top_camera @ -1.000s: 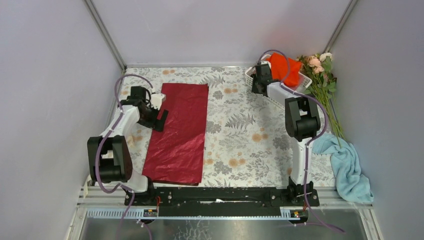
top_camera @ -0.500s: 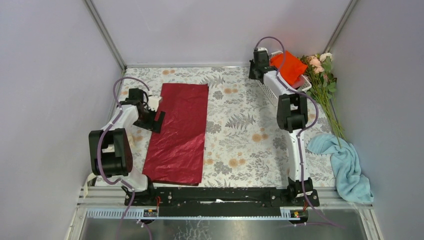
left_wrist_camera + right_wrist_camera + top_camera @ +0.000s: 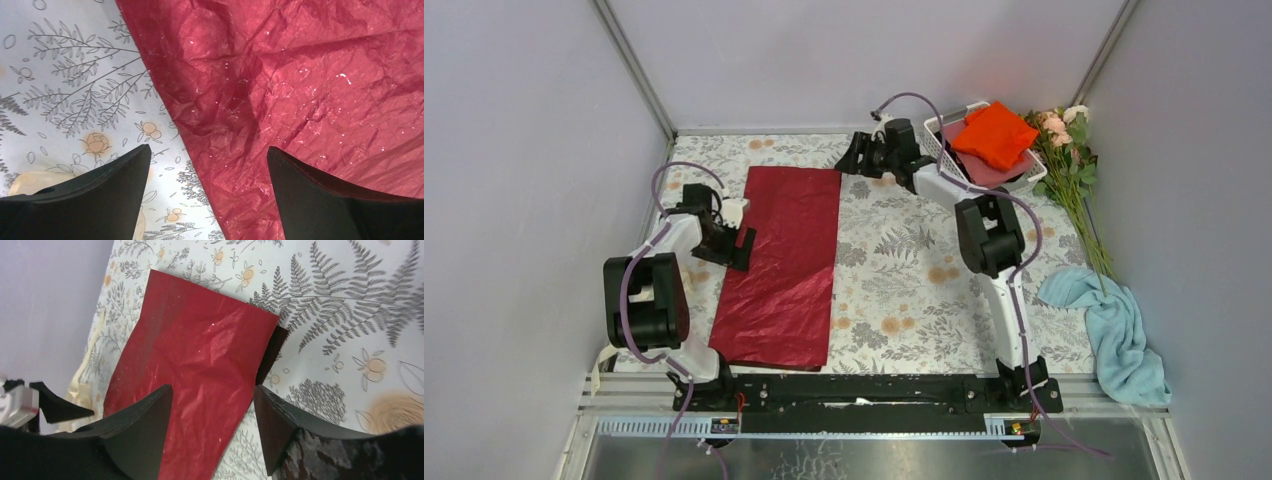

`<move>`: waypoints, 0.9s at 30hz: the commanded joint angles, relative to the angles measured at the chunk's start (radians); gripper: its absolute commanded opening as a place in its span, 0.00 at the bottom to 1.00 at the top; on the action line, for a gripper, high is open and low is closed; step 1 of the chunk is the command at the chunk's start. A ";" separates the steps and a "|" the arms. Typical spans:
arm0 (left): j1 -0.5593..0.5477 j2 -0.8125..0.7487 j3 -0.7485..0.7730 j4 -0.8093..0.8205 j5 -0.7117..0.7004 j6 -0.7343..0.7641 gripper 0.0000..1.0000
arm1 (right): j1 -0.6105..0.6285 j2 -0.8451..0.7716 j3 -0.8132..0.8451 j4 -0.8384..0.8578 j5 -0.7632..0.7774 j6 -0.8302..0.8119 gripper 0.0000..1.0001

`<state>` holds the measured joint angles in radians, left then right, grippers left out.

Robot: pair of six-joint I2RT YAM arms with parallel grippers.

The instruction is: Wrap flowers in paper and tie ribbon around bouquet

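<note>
Floral tablecloth [image 3: 904, 260], where we see the left gripper [image 3: 208, 149] spread wide astride the paper [image 3: 784, 260] edge and the right gripper [image 3: 214, 387] open, both empty.

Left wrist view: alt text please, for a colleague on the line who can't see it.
Crinkly dark red paper lies flat on a flower-print tablecloth, filling the upper right of the picture. The left gripper hangs open above the paper's edge, holding nothing, one side over the tablecloth and one over the paper.
</note>
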<state>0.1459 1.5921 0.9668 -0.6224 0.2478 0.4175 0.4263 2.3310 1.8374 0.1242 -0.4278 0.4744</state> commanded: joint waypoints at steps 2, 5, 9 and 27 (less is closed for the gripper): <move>0.002 -0.012 -0.018 0.043 0.056 -0.010 0.93 | -0.004 0.170 0.173 0.086 -0.036 0.200 0.63; -0.002 -0.003 -0.021 0.049 0.084 -0.016 0.93 | 0.010 0.262 0.296 0.010 0.017 0.194 0.60; -0.007 0.001 -0.022 0.050 0.100 -0.014 0.93 | 0.024 0.321 0.364 0.003 0.030 0.197 0.53; -0.009 -0.007 -0.021 0.040 0.125 -0.004 0.93 | 0.032 0.422 0.490 0.012 0.018 0.271 0.09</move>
<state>0.1390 1.5921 0.9493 -0.6044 0.3450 0.4110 0.4473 2.7518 2.2745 0.1146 -0.4000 0.7116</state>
